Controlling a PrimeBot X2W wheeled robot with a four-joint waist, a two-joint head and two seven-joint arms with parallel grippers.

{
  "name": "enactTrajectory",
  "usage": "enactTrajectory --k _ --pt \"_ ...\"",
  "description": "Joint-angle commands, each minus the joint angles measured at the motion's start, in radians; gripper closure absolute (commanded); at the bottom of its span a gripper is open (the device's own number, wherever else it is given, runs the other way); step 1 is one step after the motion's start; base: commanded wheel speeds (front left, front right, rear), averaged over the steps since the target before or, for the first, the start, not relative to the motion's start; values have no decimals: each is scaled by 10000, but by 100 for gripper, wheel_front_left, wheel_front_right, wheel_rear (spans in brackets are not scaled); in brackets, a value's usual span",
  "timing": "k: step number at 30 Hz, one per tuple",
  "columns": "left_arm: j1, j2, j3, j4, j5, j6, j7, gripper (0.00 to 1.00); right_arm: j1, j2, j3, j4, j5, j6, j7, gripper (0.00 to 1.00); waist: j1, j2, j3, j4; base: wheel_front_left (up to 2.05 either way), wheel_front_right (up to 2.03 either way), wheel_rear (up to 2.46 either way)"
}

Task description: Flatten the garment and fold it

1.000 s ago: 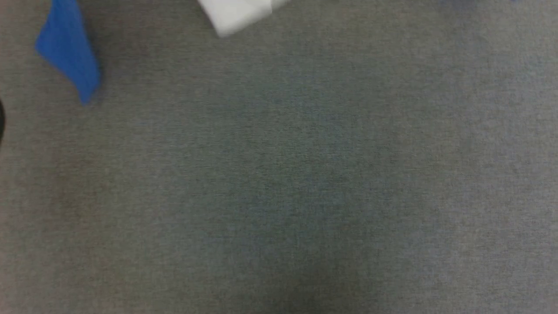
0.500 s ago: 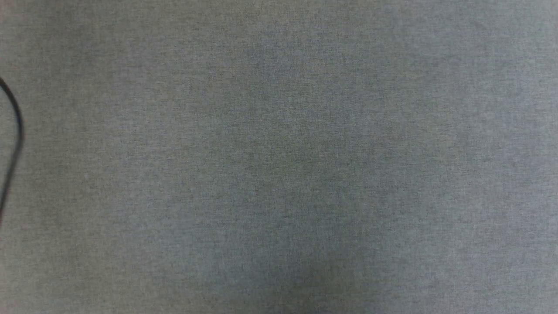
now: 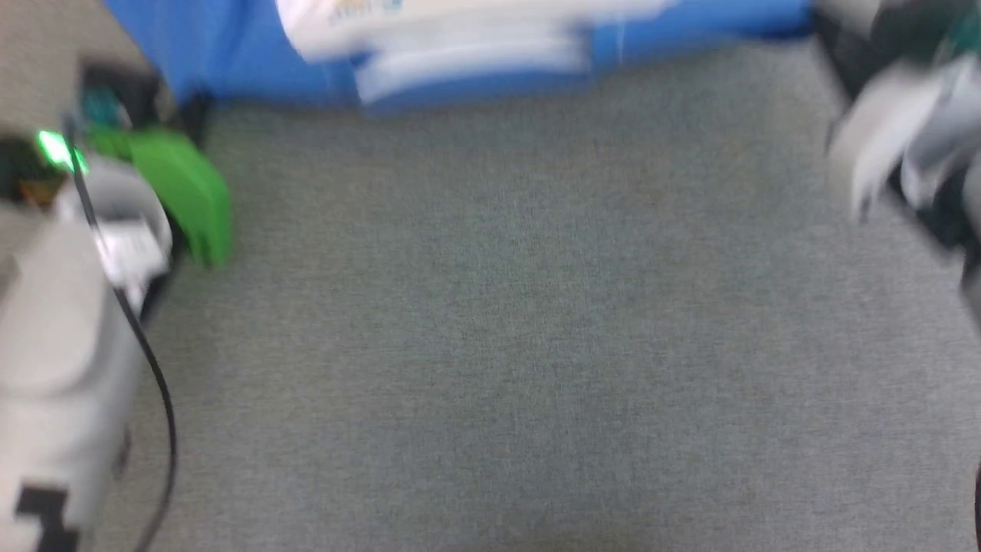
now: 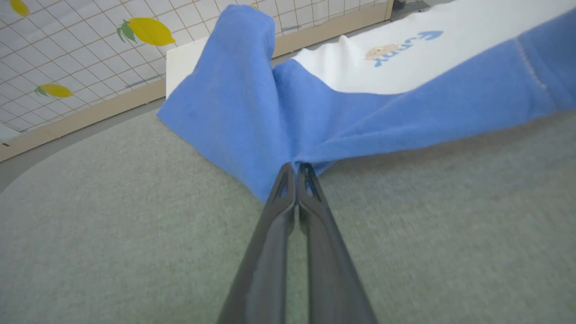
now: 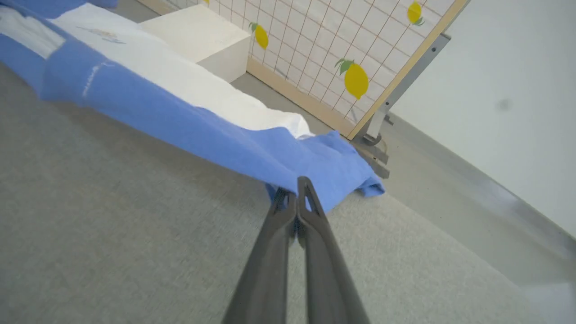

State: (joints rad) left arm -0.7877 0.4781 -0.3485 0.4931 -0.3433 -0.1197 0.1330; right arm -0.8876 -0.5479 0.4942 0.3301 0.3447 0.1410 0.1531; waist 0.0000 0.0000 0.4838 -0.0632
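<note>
The garment, white with bright blue sleeves and a small print, is stretched in a blurred band across the top of the head view. My left gripper is shut on a bunched fold of its blue fabric, lifted just above the grey surface. At the other end my right gripper is shut on the edge of the blue fabric. The left arm, with a green part at its wrist, is at the left of the head view. The right arm is blurred at the upper right.
A grey fabric-covered table spreads under the garment. Behind it stand a white box and a wood-framed grid panel with lemon prints, on a metal foot. A black cable runs along my left arm.
The head camera has swung. Half a second ago it held almost only the grey surface; now the garment stretches along its top and both arms have come into the picture.
</note>
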Motion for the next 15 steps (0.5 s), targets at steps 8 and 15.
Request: enactTrajectory --k 8,15 --pt "5021 290 539 -3155 -1818 817 1422 100 5005 -910 -1517 -2807 798 -103 1493 100 0 0 -2162 178 0 0 0" --pt "7350 345 558 -4893 -2236 1579 2014 100 7742 -294 -3158 -4480 384 -103 2597 100 0 0 -2578 213 0 0 0"
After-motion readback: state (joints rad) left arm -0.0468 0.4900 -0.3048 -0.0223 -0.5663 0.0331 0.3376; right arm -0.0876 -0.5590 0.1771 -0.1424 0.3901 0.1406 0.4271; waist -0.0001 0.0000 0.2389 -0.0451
